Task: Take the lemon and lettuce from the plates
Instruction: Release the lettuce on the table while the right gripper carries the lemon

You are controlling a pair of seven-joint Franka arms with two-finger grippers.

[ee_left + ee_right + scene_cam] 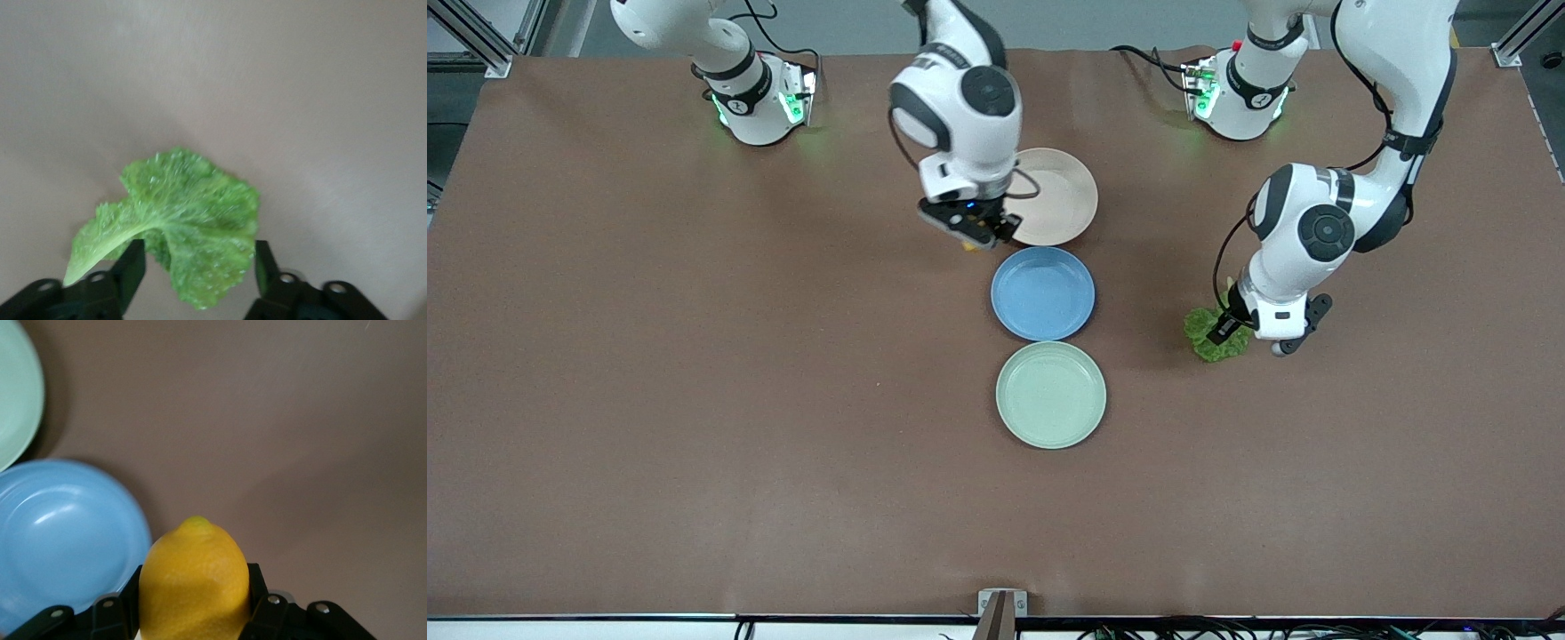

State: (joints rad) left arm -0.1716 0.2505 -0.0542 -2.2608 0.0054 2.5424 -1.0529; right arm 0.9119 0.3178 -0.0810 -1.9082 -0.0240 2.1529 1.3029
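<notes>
Brown matting covers the table (694, 400), and three plates sit in a row down its middle: the beige-pink plate (1060, 191) farthest from the front camera, a blue plate (1042, 292) next, and the mint green plate (1051, 394) nearest. All three look bare. The right gripper (971, 229) hangs over the mat just beside the edge of the beige-pink plate, its jaws clenched on the lemon (193, 583), which fills the space between the fingers in the right wrist view with its pointed tip facing outward. The left gripper (1224, 333) is over the mat toward the left arm's end of the table, well apart from the plates, and has opened its fingers to let go of the lettuce (180, 223), the crinkled leaf below them. Both items appear to be off their plates, so the picking step seems essentially complete and the work is now in its carry and release phase. The next move probably calls for keeping the right grip firm while bringing the lemon down onto the mat, then releasing; the limp leaf may cling to a finger pad.
</notes>
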